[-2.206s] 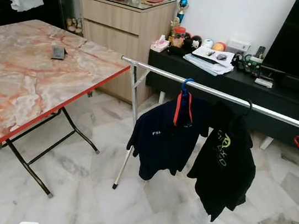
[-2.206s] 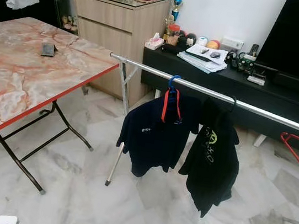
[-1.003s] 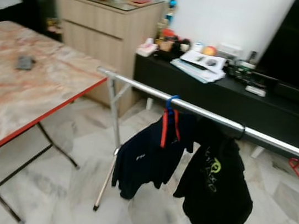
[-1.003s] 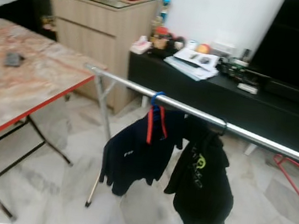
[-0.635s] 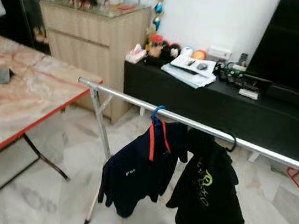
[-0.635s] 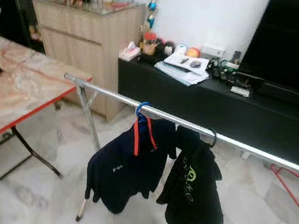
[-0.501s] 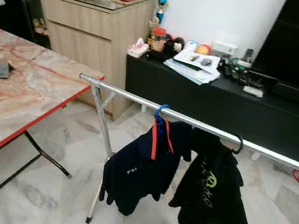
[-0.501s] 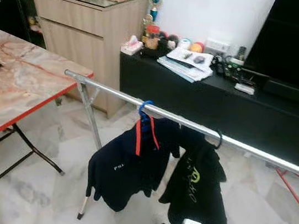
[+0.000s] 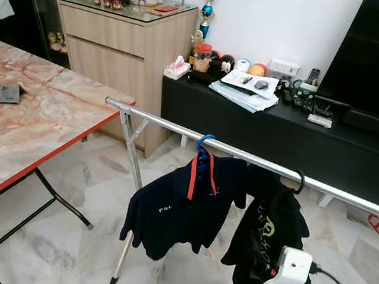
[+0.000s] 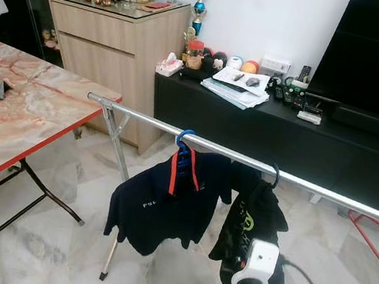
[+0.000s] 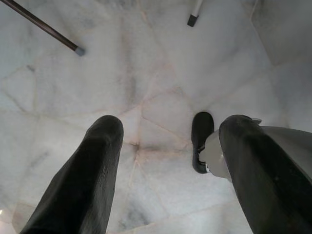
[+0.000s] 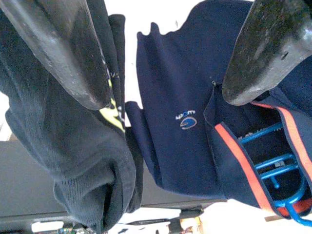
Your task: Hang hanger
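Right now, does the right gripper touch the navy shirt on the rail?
Apart. In the right wrist view the open right gripper is empty, with the navy shirt seen beyond it, between the fingers.

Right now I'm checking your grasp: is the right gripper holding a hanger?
No. In the right wrist view the right gripper is open and empty, aimed at the navy shirt on its blue hanger.

Silver rail (image 9: 258, 158) — navy shirt (image 9: 180, 208), black hoodie (image 9: 264, 237) hanging.
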`<state>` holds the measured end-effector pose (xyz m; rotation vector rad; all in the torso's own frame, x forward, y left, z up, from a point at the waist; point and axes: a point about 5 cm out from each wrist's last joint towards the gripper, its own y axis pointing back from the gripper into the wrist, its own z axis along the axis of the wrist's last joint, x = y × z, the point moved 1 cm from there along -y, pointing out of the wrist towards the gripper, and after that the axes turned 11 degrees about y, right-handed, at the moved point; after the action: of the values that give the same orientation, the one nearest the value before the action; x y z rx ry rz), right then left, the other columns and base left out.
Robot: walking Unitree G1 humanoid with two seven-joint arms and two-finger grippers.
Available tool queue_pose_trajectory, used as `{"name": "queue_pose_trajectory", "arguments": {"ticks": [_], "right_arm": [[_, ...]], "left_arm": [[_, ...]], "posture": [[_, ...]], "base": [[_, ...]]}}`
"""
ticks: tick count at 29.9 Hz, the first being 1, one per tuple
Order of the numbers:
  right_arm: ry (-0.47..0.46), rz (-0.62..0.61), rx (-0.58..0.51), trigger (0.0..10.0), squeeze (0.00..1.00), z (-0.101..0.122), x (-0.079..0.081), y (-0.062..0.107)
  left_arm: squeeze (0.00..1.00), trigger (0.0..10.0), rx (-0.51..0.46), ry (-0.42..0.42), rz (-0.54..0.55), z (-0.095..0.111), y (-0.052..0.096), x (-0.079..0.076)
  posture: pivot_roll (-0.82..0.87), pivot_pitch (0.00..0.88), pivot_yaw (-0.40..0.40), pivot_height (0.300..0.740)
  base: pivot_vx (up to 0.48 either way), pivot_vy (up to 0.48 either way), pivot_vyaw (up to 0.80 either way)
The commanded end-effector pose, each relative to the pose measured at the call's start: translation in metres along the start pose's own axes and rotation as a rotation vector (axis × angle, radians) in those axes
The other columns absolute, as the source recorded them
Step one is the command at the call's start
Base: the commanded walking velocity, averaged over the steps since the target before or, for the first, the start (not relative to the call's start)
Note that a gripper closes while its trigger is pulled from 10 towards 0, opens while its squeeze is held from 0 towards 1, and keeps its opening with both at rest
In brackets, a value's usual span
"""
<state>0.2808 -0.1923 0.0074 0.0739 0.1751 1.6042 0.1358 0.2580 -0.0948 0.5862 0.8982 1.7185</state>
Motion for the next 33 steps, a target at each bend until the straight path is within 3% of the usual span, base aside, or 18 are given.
{"name": "queue_pose_trajectory", "arguments": {"ticks": [1,7,11,19,33], "right_arm": [[0.014,-0.011,-0.041,10.0,0.0,0.009,0.0,-0.004],[-0.009,-0.138,-0.06,10.0,0.0,0.022,-0.015,-0.013],[0.01,-0.128,-0.1,10.0,0.0,0.03,-0.011,-0.015],[0.048,-0.2,-0.147,10.0,0.0,0.024,-0.022,0.015],[0.083,-0.194,-0.141,10.0,0.0,0.029,-0.025,0.026]], "left_arm": [[0.0,10.0,0.027,-0.019,0.002,-0.003,-0.001,-0.003],[0.0,10.0,0.026,-0.01,0.001,-0.003,-0.002,-0.007],[0.0,10.0,0.021,0.001,0.008,-0.003,-0.002,-0.007],[0.0,10.0,0.033,0.009,0.029,-0.007,0.001,0.002],[0.0,10.0,0.028,0.006,0.056,-0.003,0.005,0.02]], "posture": [[0.05,0.0,0.013,0.74],[0.06,0.0,0.003,0.74],[0.07,0.0,-0.002,0.74],[0.05,0.0,0.0,0.74],[0.04,0.0,0.002,0.74]], "base": [[0.0,0.0,0.0],[0.0,0.0,0.0],[0.0,0.0,0.0],[0.0,0.0,0.0],[0.0,0.0,0.0]]}}
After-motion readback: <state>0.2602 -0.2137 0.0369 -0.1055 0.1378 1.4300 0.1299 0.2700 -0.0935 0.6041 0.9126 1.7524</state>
